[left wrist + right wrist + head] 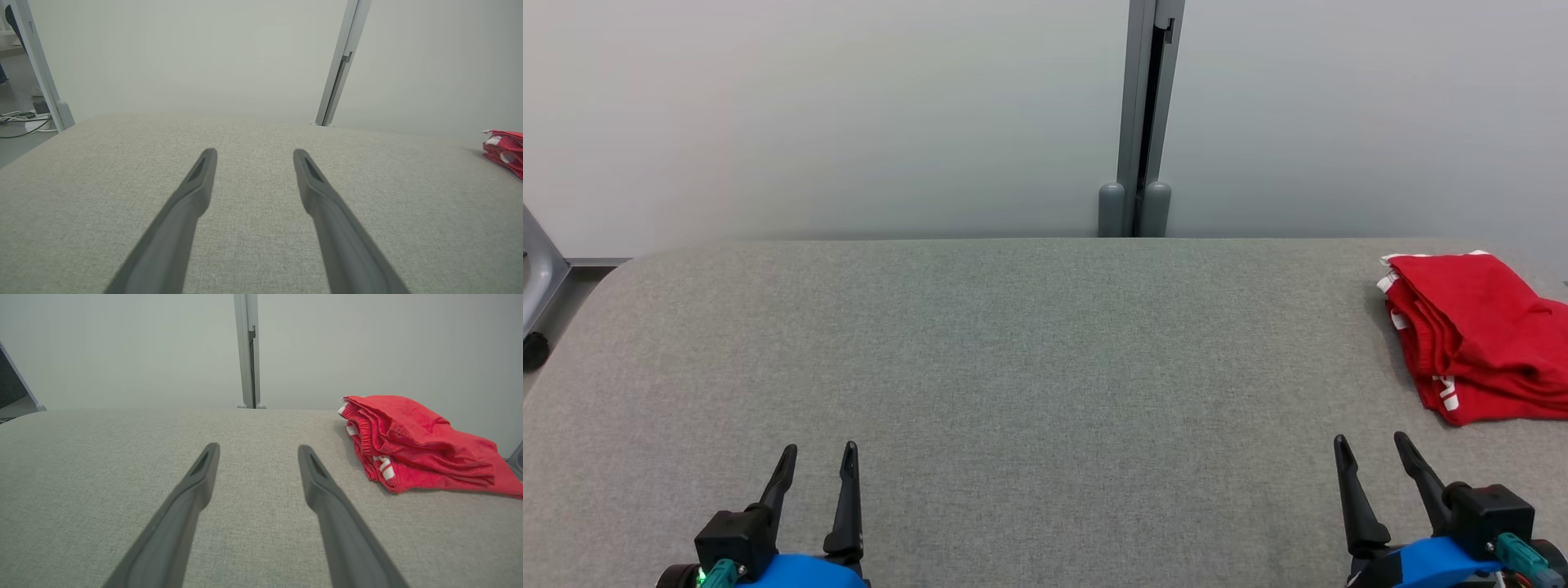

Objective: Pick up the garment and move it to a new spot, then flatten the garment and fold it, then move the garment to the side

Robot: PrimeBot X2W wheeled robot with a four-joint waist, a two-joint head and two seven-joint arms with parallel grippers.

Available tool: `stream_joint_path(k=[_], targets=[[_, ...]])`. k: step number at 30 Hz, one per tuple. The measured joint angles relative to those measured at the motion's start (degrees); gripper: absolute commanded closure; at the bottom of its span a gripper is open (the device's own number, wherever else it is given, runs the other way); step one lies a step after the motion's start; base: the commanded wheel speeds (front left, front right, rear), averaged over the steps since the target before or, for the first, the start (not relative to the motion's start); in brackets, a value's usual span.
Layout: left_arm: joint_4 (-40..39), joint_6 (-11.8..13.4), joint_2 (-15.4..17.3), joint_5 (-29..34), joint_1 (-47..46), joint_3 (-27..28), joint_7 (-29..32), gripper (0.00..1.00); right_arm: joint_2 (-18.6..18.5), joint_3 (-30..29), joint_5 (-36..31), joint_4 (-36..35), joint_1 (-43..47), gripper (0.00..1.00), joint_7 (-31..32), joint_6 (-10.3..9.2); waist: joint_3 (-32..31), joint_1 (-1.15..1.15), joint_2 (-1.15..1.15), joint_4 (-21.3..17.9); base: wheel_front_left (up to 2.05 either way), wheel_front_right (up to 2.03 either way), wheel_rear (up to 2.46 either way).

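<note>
Red and loosely folded, the garment (1470, 327) lies at the far right edge of the table (1013, 343), left gripper (820, 447) and right gripper (1370, 437) both wide open and empty, so the right gripper should probably reach over and pinch several layers together.

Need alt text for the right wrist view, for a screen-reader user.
A loosely folded red garment with white trim lies on a grey fabric table, ahead and to the right of the open, empty right gripper. Behind the table stands a pale wall with a grey vertical post.
</note>
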Motion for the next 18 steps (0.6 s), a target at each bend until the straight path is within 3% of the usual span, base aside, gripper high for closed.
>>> stream_joint_path(k=[18], targets=[[-0.52,0.03,-0.11,0.65,0.00,0.52,0.00,0.00,0.02,0.53,0.04,3.10,-1.60,0.00,-3.26,0.00,0.42,0.00,0.00,0.01,0.00,0.00,0.00]])
